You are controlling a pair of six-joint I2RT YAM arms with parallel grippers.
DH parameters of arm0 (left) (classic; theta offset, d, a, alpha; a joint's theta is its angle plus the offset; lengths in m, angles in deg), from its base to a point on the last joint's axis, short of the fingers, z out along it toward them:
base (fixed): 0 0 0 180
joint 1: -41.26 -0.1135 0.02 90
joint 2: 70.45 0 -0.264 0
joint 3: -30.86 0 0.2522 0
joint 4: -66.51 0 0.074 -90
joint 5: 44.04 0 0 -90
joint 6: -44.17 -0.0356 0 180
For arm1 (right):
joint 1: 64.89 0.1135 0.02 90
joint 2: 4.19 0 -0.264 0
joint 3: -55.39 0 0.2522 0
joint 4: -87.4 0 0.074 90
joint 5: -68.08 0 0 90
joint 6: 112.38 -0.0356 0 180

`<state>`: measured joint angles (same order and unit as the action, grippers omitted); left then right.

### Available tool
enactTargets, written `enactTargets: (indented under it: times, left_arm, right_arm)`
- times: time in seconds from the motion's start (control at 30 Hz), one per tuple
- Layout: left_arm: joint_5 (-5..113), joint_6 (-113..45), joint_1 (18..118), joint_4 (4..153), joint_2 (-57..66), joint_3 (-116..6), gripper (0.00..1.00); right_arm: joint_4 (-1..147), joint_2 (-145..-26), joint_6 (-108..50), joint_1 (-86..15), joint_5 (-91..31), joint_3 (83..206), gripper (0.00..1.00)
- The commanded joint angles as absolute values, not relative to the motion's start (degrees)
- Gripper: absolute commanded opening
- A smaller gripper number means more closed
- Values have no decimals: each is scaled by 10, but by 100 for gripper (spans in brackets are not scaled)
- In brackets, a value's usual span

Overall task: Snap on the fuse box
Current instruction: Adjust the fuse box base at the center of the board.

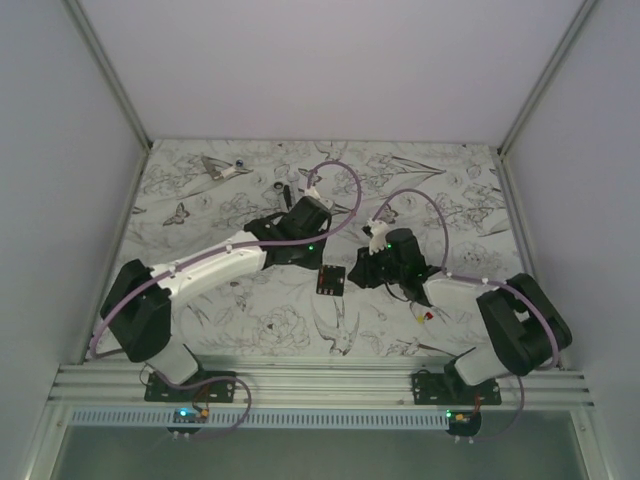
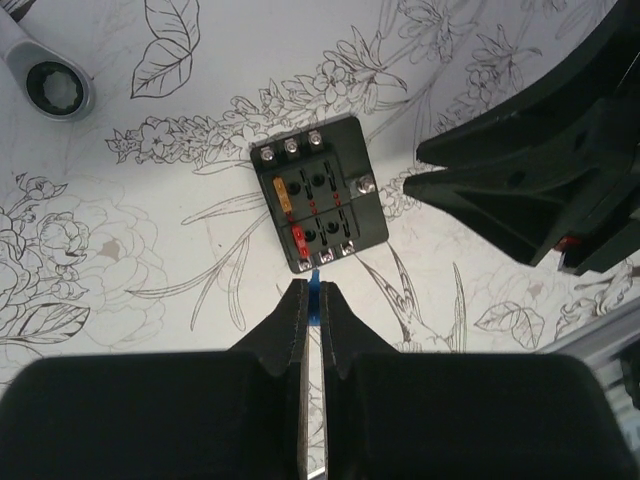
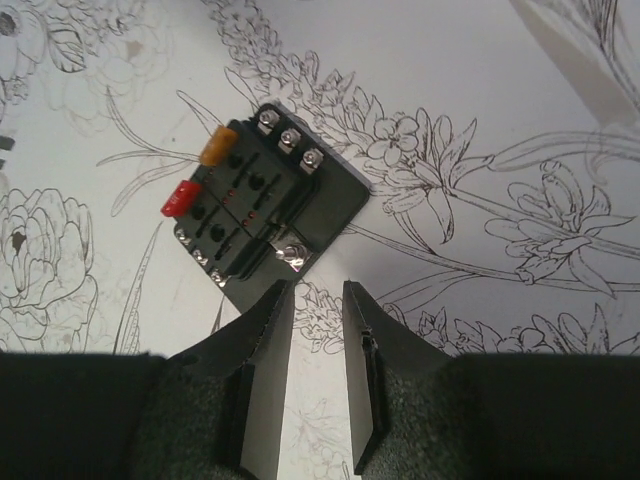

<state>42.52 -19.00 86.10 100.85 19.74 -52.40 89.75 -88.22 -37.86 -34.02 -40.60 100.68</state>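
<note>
Left arm [image 1: 210, 270] stretched forward and inward, wrist pitched down. Left gripper [image 2: 315, 292] pinched tight on a thin blue piece [image 2: 314, 300]. Right arm [image 1: 500, 310] folded in toward centre. Right gripper [image 3: 318, 292] points slantwise, jaws parted by a narrow gap.

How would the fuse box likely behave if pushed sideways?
The fuse box looks like rigid moulded plastic, so it probably won't flex. It lies flat on a wide base, so it should slide rather than tip. Being small, it is likely light and may rotate under an off-centre push.
</note>
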Motion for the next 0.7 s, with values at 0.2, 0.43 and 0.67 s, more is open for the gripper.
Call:
enactTargets:
  times: [0.2, 0.43, 0.67]
  left_arm:
    - [386, -150, 863, 1013, 265, -570, 0]
    - [379, -147, 864, 1016, 298, -587, 0]
    - [373, -147, 865, 1021, 319, -599, 0]
  right_arm:
    - [977, -949, -421, -312, -403, 1011, 31]
    - [1011, -974, -432, -295, -438, 1013, 31]
    - [1022, -958, -434, -294, -450, 1006, 31]
